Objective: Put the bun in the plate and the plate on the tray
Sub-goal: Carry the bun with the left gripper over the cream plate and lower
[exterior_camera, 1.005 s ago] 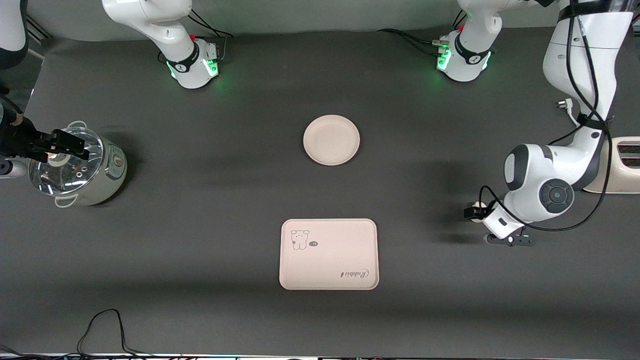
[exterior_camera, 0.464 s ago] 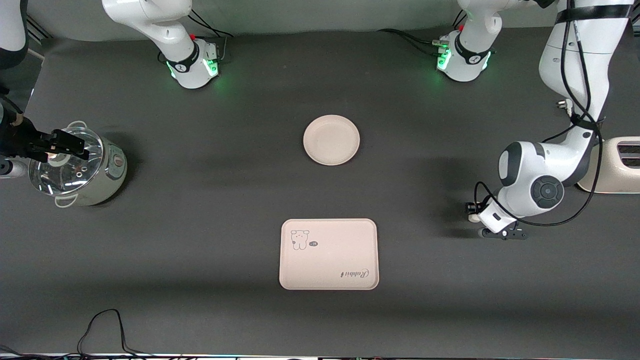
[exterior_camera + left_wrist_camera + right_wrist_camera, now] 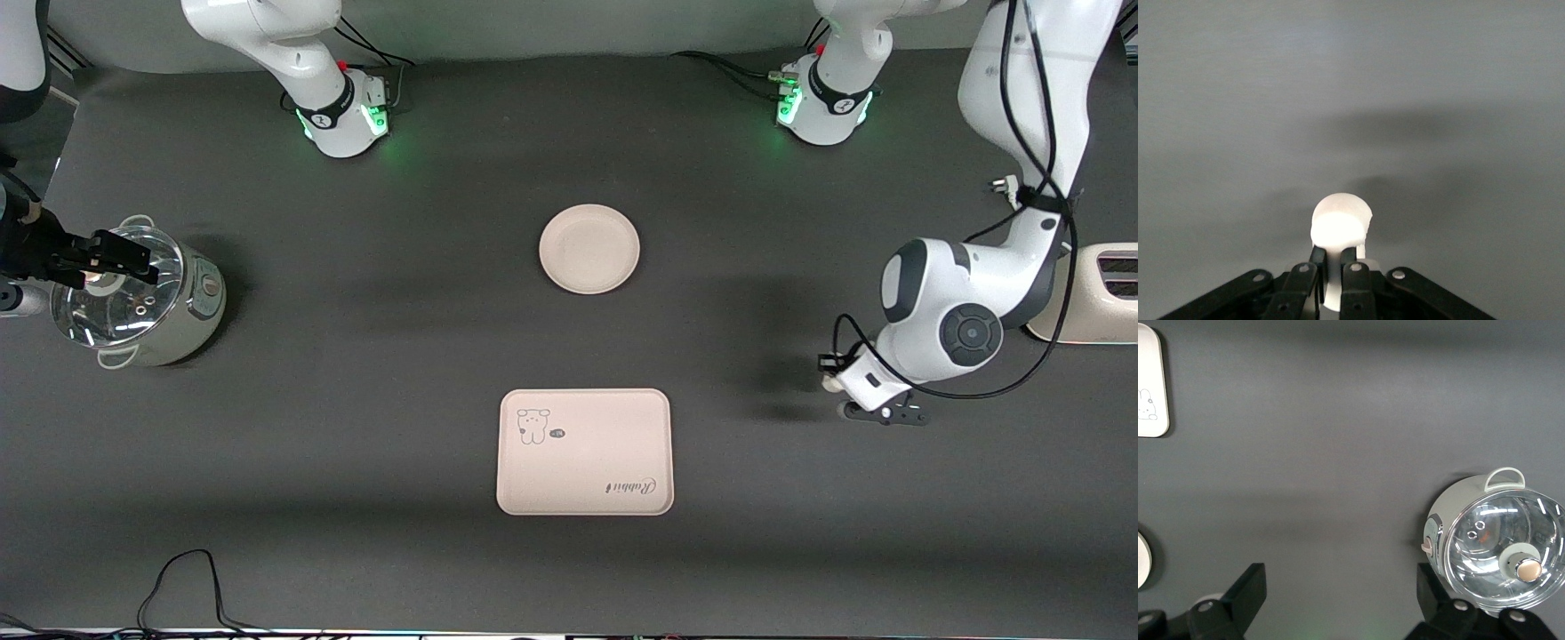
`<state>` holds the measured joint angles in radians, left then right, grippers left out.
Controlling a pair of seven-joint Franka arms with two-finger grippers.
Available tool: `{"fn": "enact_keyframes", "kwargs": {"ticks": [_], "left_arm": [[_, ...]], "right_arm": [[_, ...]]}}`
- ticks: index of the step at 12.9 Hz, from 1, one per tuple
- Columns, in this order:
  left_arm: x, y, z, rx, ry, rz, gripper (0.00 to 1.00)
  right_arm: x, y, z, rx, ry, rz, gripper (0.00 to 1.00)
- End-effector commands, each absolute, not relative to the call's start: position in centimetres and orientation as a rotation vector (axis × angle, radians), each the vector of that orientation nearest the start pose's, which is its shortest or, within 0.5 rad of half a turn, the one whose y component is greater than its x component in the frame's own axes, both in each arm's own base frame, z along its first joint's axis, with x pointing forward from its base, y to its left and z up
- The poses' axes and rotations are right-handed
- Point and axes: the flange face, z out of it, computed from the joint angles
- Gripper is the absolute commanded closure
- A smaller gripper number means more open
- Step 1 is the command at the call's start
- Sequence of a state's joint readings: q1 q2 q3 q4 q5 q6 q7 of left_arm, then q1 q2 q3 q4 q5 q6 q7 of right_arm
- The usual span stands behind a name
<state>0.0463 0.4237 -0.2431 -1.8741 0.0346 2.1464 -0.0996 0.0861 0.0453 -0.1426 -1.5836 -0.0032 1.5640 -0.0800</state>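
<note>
My left gripper (image 3: pixel 832 384) is shut on the small off-white bun (image 3: pixel 829 385) and holds it just over the bare table mat toward the left arm's end. In the left wrist view the bun (image 3: pixel 1340 223) sticks out past the fingertips of the left gripper (image 3: pixel 1335 257). The round cream plate (image 3: pixel 589 248) lies empty at the table's middle. The cream rectangular tray (image 3: pixel 584 451) with the animal drawing lies nearer the front camera than the plate. My right gripper (image 3: pixel 108 257) waits open and empty over the pot; it also shows in the right wrist view (image 3: pixel 1338 597).
A pot with a glass lid (image 3: pixel 133 298) stands at the right arm's end and shows in the right wrist view (image 3: pixel 1495 550). A cream toaster (image 3: pixel 1107 298) stands at the left arm's end. A black cable (image 3: pixel 182 578) lies near the front edge.
My left arm has shifted a little toward the table's middle with the bun in its gripper. The right arm, plate and tray have not moved.
</note>
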Motion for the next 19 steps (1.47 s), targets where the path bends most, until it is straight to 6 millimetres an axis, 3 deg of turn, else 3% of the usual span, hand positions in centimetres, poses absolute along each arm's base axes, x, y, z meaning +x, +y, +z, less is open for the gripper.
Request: {"fn": "enact_keyframes", "kwargs": {"ticks": [1,3,4,6,8,14,16,18,19], "left_arm": [[57.2,-23.5,37.5,-3.194,0.132,0.279,1.0],[54.1,-31.7,41.5,-3.205,0.09,0.269,1.0],[51.9,-35.5,42.1,-3.209,0.11,0.248,1.0],[48.4,-41.1,40.8,-3.191,0.083,0.196,1.0],[45.1,-45.3,36.8,-3.149,0.023,0.15,1.0],[37.9,-50.8,24.5,-3.088,-0.128,0.006,1.0],[36.2,-51.8,23.4,-3.079,-0.139,0.022,1.0],[35.4,-52.1,22.6,-3.069,-0.138,0.042,0.7],[34.9,-52.4,22.3,-3.066,-0.123,0.036,0.47]], "right_arm": [[56.0,-3.0,59.7,-3.131,-0.024,0.1,0.0],[56.0,-3.0,59.7,-3.131,-0.024,0.1,0.0],[56.0,-3.0,59.7,-3.131,-0.024,0.1,0.0],[56.1,-2.9,59.6,-3.131,-0.026,0.102,0.0],[56.1,-2.9,59.5,-3.131,-0.024,0.104,0.0],[56.1,-2.9,59.5,-3.131,-0.024,0.104,0.0],[56.1,-2.9,59.5,-3.131,-0.026,0.104,0.0],[56.1,-2.9,59.5,-3.131,-0.024,0.104,0.0],[56.1,-2.9,59.4,-3.131,-0.024,0.107,0.0]]}}
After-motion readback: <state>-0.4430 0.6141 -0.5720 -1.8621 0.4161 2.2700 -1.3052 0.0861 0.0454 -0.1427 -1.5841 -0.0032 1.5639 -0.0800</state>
